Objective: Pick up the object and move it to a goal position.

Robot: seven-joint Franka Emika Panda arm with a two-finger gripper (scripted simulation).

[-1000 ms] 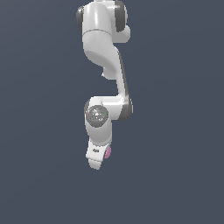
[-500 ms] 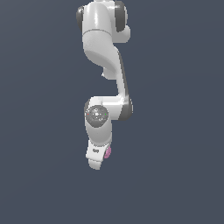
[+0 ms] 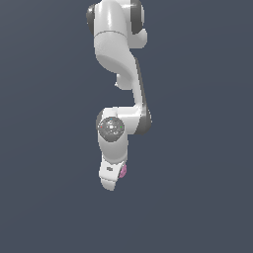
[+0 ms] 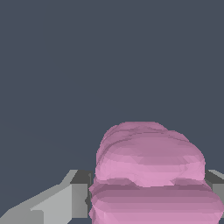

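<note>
In the exterior view a white robot arm point(image 3: 118, 74) hangs down in front of a plain dark blue-grey background. No table or floor shows. The arm is smooth and shiny, with fat rounded parts and dark grey rings at the joints. From the top it runs down, bends at a round joint with a speckled grey cap point(image 3: 111, 128), and then points down and very slightly toward the exterior view's left. At its low end is the white hand part, the gripper point(image 3: 114, 179).

A small pink ball point(image 3: 123, 171) peeks out on the side of the gripper nearer the exterior view's right. Only a thin bit of it shows there.

In the wrist view the ball point(image 4: 151, 175) looks big and close. It is pink and lumpy, with ridges running across it like stacked layers. A grey, flat-sided finger point(image 4: 65, 199) touches it on one side, and the edge of another grey finger point(image 4: 216, 183) touches it on the other side. The gripper is squeezing the ball between its two fingers.
</note>
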